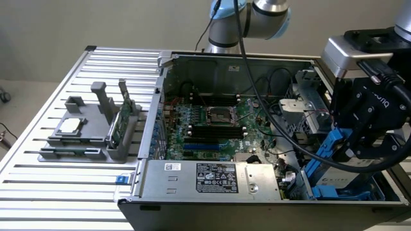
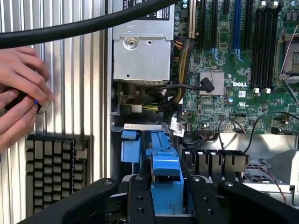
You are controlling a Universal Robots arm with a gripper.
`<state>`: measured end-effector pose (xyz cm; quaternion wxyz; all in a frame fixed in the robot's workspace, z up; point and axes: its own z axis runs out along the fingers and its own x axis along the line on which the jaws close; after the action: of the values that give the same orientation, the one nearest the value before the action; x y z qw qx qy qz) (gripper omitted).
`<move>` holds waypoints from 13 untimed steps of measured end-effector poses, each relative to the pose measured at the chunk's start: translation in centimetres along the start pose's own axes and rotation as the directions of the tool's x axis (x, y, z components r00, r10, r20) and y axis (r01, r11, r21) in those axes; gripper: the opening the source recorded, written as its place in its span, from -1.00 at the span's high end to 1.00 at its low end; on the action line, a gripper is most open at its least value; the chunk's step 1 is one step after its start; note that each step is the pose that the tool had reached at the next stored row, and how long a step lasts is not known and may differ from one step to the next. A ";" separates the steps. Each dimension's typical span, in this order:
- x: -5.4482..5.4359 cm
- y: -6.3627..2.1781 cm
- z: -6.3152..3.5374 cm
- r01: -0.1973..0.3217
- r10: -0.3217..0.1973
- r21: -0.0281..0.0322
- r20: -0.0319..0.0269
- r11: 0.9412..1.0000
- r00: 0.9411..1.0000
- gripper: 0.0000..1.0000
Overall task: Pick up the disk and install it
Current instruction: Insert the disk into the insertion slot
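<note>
Black fingers (image 2: pixel 139 200) of the gripper (image 2: pixel 167 184) are clamped on the smooth blue plastic frame of the disk (image 1: pixel 338 179). This flat silver-grey slab is steeply tilted inside the open computer case (image 1: pixel 192 214), in the corner beside the boxy metal power supply (image 1: pixel 212 178).

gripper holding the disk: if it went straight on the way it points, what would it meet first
Probably the blue drive bay just below: the disk in the gripper would touch it first, though depth is unclear.

Plain beige wall (image 1: pixel 96 24) behind ribbed metal tabletop (image 1: pixel 57 197)
</note>
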<state>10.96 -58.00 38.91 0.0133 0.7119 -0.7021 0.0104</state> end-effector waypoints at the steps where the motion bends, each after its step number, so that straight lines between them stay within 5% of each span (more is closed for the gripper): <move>1: 0.0 0.00 0.06 0.000 0.000 0.000 0.000 1.000 1.000 0.35; 13: 0.5 0.00 1.13 0.000 0.000 0.000 0.001 1.000 1.000 0.35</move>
<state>10.96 -58.50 37.79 0.0130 0.7121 -0.7019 0.0100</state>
